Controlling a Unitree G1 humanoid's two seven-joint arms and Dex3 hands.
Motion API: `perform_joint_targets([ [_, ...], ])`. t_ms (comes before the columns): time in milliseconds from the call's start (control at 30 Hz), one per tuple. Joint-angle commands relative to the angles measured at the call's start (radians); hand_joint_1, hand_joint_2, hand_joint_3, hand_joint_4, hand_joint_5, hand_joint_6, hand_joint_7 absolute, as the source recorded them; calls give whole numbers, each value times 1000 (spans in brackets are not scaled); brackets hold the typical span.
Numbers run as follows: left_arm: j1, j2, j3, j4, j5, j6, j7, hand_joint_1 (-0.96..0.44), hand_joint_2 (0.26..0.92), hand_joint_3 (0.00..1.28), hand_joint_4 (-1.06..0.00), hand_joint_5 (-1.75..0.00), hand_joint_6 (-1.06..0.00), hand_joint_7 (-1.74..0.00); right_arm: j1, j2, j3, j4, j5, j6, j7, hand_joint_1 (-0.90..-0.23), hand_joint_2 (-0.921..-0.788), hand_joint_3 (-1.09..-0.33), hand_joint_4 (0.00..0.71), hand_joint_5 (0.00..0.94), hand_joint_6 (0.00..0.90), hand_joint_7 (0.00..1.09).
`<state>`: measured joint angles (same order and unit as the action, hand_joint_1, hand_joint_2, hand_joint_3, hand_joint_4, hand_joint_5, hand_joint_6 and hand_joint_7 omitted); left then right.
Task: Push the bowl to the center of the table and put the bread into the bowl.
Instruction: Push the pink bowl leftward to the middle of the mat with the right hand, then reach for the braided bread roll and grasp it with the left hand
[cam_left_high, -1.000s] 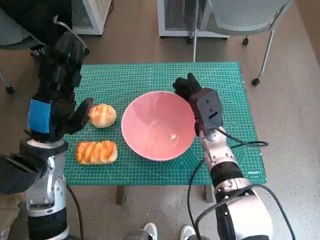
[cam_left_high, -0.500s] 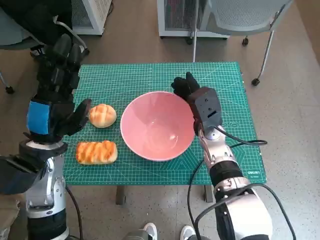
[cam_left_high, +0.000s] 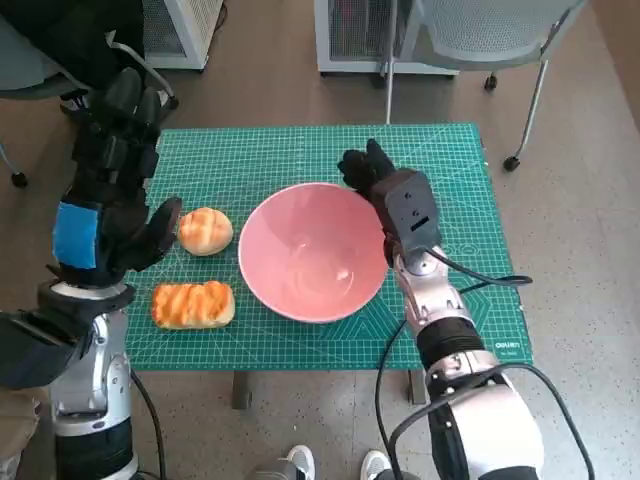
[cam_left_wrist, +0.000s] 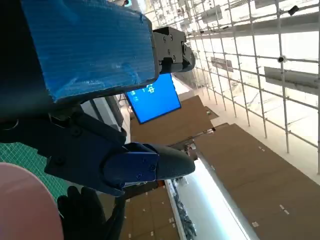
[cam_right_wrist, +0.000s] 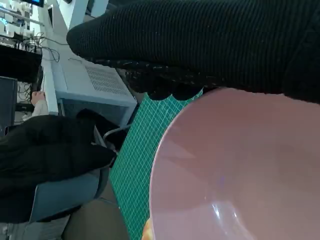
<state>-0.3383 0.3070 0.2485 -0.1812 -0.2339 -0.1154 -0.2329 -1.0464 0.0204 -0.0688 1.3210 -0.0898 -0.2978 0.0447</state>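
A large pink bowl (cam_left_high: 312, 250) stands on the green cutting mat (cam_left_high: 250, 160), a little left of its middle. My gloved right hand (cam_left_high: 366, 172) presses against the bowl's far right rim (cam_right_wrist: 165, 135) and holds nothing. A round bread roll (cam_left_high: 205, 231) lies left of the bowl, with a longer striped bread (cam_left_high: 193, 305) nearer me. Over the mat's left edge hovers my left hand (cam_left_high: 108, 195), fingers spread and empty, its thumb close to the round roll. The left wrist view shows a slice of the bowl (cam_left_wrist: 20, 200) and the gloved hand (cam_left_wrist: 85, 220) beyond it.
A grey wheeled chair (cam_left_high: 500, 40) stands past the table's far right corner and white cabinets (cam_left_high: 355, 35) stand behind. A person in black (cam_right_wrist: 50, 160) sits at the far left. The mat's far strip and right end lie bare.
The right hand has slid a little to the left and the bowl has shifted left with it, closer to the round roll. The left hand has barely moved.
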Motion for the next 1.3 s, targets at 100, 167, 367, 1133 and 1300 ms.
perform_joint_targets([
  [100, 6, 2, 5, 1, 9, -17, 5, -583, 921, 402, -40, -6, 1, -350, -4, -6, -5, 13, -5, 12, 19, -542, -921, -852, 162, 1, 163, 57],
  [167, 6, 2, 5, 1, 9, -18, 5, -583, 921, 402, -40, -6, 1, -349, -4, -7, -6, 13, -5, 12, 20, -540, -921, -853, 162, 1, 162, 56],
  [367, 5, 3, 6, 12, 8, -25, 4, -584, 921, 399, -41, -6, 1, -349, -7, -30, -23, 6, 9, -2, 41, -528, -921, -852, 161, 0, 160, 52],
  [1133, -59, -11, -31, 75, 27, -33, 9, -580, 921, 402, -23, 0, 1, -334, -16, -155, -68, -99, 50, -250, 110, -556, -921, -842, 165, 2, 176, 56],
  [1300, -76, -10, -39, 103, 27, -53, -2, -584, 921, 396, -25, -3, 1, -331, 7, -184, -56, -170, 47, -357, 107, -575, -921, -839, 159, 0, 170, 54],
])
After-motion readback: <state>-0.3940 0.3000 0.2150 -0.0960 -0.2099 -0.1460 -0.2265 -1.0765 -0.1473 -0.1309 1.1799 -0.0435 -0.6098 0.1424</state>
